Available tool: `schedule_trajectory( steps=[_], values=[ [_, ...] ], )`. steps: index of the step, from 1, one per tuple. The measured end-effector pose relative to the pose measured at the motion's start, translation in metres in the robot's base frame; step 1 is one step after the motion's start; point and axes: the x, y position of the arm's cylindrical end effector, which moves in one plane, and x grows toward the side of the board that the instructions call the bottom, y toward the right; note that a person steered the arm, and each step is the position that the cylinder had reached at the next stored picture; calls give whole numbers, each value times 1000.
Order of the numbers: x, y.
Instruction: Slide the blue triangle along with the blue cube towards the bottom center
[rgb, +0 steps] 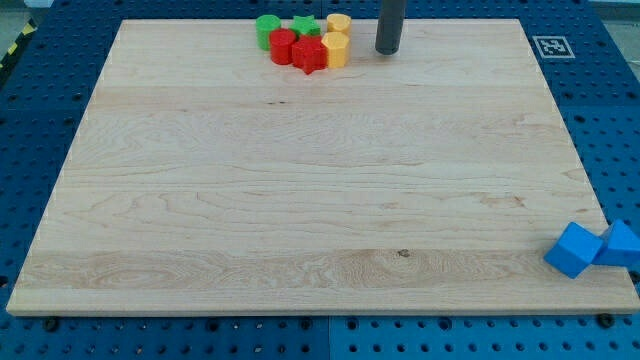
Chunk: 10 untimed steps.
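Observation:
Two blue blocks sit together at the board's bottom right corner. The left one (574, 249) looks like a cube. The right one (622, 244) touches it and hangs over the board's right edge; its shape is hard to make out. My tip (387, 51) rests near the view's top centre, far from both blue blocks, just right of a cluster of coloured blocks.
At the view's top centre is a tight cluster: a green cylinder (267, 30), a green block (305, 26), a red cylinder (283, 46), a red star-like block (310, 55), and two yellow blocks (338, 24) (335, 48). A marker tag (552, 46) sits at the top right corner.

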Motion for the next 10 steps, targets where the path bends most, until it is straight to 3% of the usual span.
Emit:
schedule_trajectory(
  steps=[2, 3, 5, 6, 7, 8, 9, 10],
  values=[
    [23, 18],
    [84, 25],
    [135, -112],
    [137, -213],
    [135, -256],
    [135, -256],
    [135, -189],
    [134, -63]
  ],
)
